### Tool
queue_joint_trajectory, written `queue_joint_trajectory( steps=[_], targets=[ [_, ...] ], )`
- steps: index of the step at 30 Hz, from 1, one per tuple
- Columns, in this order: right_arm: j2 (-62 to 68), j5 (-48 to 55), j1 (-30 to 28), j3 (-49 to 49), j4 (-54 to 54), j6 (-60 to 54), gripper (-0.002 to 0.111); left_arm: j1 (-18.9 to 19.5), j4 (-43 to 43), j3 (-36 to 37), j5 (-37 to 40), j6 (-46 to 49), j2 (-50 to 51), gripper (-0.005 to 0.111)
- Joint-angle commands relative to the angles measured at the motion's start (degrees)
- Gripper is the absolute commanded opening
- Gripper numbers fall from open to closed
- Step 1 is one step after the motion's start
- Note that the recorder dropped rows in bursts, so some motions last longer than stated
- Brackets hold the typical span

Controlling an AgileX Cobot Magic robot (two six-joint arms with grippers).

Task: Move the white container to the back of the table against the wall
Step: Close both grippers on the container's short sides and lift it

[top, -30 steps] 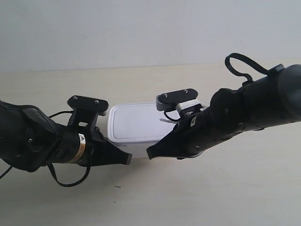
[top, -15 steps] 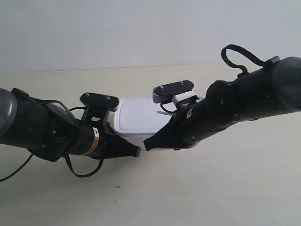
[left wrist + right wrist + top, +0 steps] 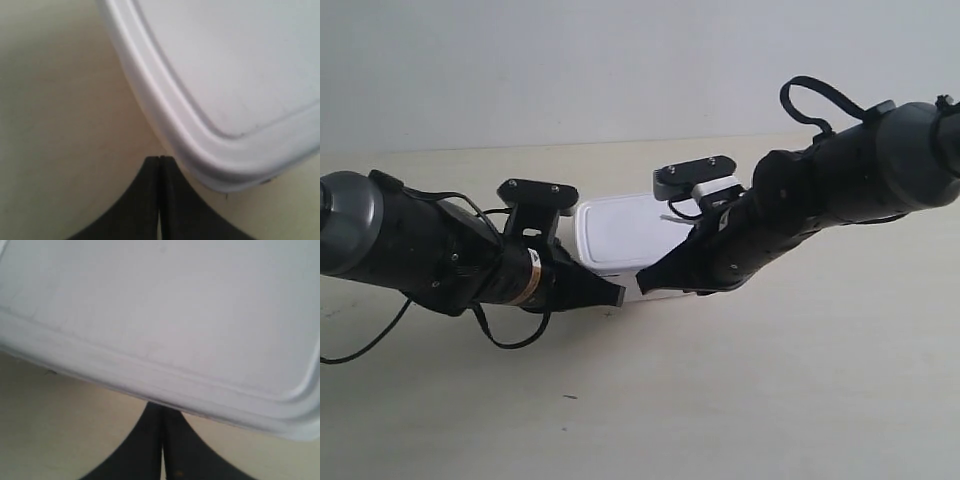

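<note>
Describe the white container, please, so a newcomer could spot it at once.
Start from the pale beige table below the off-white wall. Near its middle two black arms converge, and the white container sits beyond the shut left claw and right claw. It is a rectangular box with rounded corners and a raised-rim lid, bright white between the dark arms.

Obs: white container (image 3: 625,228) is a small rectangular box with rounded corners; its flat lid with a raised rim is seated on it. It sits level on the bench (image 3: 770,400), a pale beige wood-grain surface. A band of bench separates it from the wall (image 3: 620,60), which is plain off-white; no contact
</note>
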Motion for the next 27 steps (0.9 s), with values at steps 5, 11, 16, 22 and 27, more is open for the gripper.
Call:
queue_joint_trajectory(
  steps=[5,11,16,22,27],
  targets=[
    [-0.04,-0.82,-1.81,-0.44,-0.89,0.48,0.000,0.25,0.72,-3.77,-0.45,0.24,2.24,0.000],
    [0.21,-1.37,-1.81,-1.10,-0.89,0.27,0.000,0.47,0.75,-4.39,-5.58,0.12,2.97,0.000],
    [2.22,1.12,-1.81,-4.19,-0.89,0.16,0.000,0.66,0.75,-2.32,-14.56,-0.38,1.69,0.000],
    [3.63,0.99,-2.04,-5.78,-2.02,0.35,0.000,0.66,0.41,-3.36,-16.32,-0.28,1.28,0.000],
    [3.96,1.44,-2.16,-6.92,-1.95,0.35,0.000,0.66,0.22,-6.00,-15.82,-0.14,1.92,0.000]
  ],
)
